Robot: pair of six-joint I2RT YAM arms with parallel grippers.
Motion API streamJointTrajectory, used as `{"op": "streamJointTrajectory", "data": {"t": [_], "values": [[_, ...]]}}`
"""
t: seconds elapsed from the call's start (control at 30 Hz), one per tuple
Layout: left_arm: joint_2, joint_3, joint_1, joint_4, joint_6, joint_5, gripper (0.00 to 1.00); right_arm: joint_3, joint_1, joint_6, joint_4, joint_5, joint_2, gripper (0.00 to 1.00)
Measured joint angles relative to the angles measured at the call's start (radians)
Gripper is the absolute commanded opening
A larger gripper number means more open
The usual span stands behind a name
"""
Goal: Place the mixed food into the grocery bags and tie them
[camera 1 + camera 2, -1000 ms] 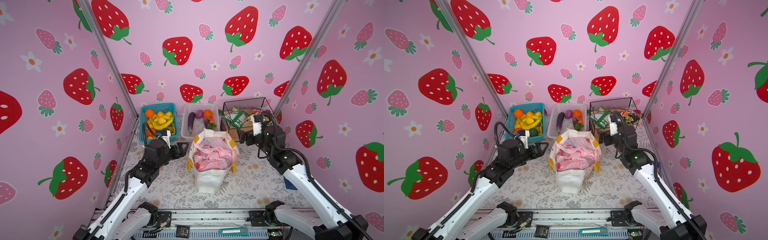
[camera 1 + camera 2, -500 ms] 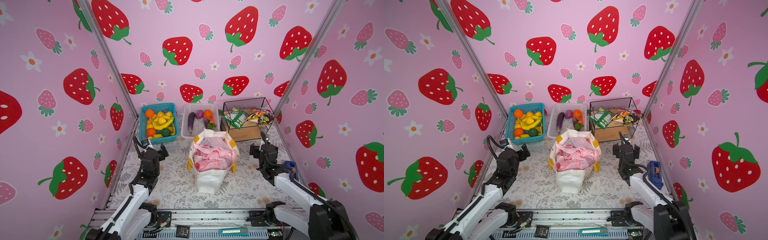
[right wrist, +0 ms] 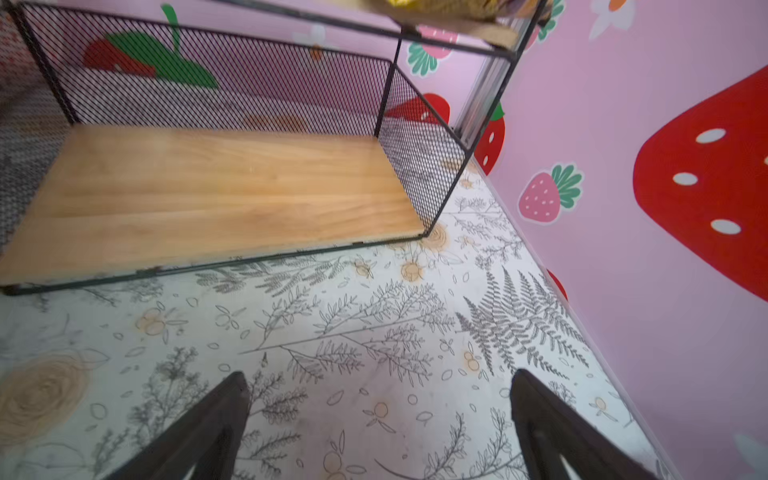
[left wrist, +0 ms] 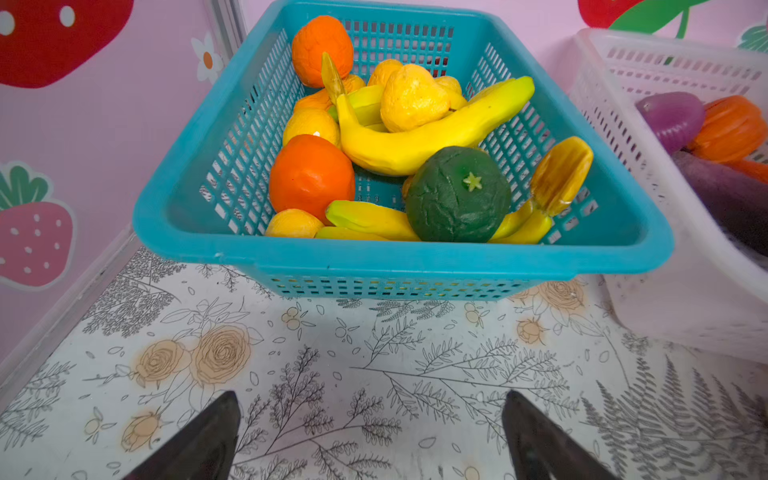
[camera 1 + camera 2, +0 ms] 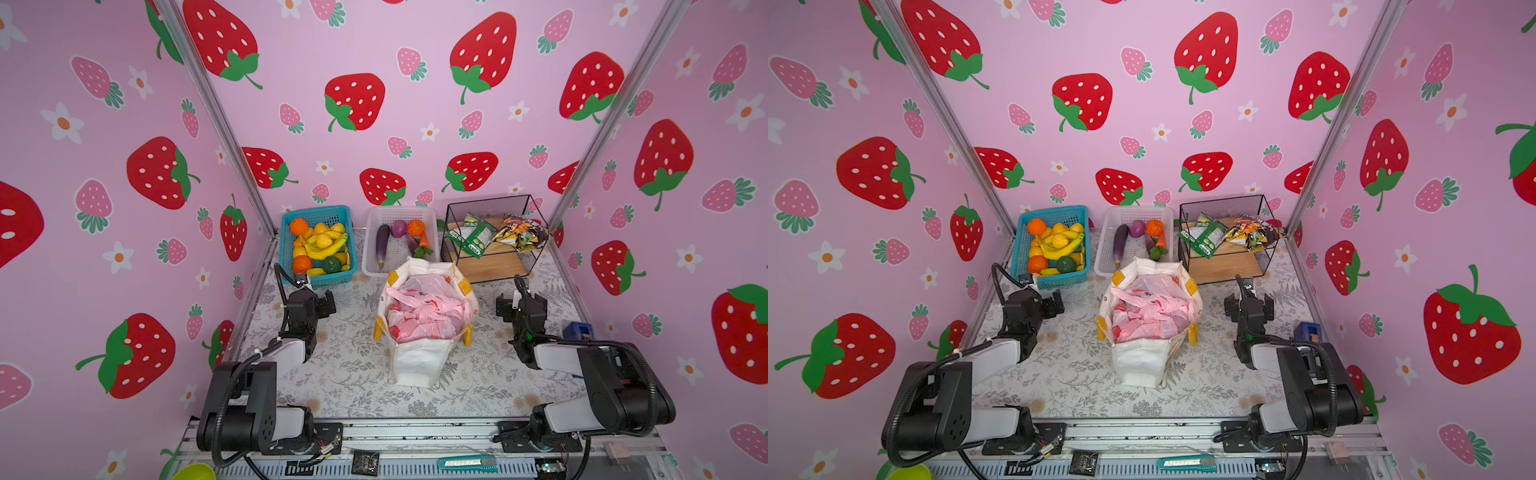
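Left gripper [image 4: 370, 403] had its fingers spread wide, low over the floral mat [image 4: 374, 353], facing the blue fruit basket [image 4: 415, 259] just ahead. Right gripper [image 3: 380, 376] was spread just as wide, over the mat and facing the wire rack's [image 3: 386, 104] wooden base.

In both top views the canvas tote [image 5: 415, 365] stood mid-table between the two grippers, apart from both, with the pink plastic bag [image 5: 424, 316] bunched inside it. Vegetables, eggplant [image 5: 382, 245] and carrot [image 5: 423, 240] among them, lay in the white basket [image 5: 397, 253] behind the tote. Snack packets [image 5: 519, 235] sat in the rack, beyond the right gripper. Neither gripper touched any food or bag.
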Motion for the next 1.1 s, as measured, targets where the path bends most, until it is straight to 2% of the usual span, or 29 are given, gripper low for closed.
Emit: {"op": "streamJointTrajectory", "data": {"t": [0.13,0.27,0.53,1.1], "values": [[0.145,-0.008,0.005,0.104,0.017,0.026,0.99,-0.059,-0.016,-0.019,0.164,-0.052,0.014,1.00],[0.172,-0.009,0.008,0.102,0.036,0.074,0.99,-0.097,-0.044,-0.019,0.311,-0.098,0.116,1.00],[0.171,-0.007,0.009,0.121,0.053,0.102,0.99,-0.080,-0.072,-0.010,0.331,-0.141,0.142,1.00],[0.171,-0.006,0.009,0.121,0.058,0.103,0.99,-0.079,-0.072,-0.009,0.336,-0.148,0.142,1.00]]}}
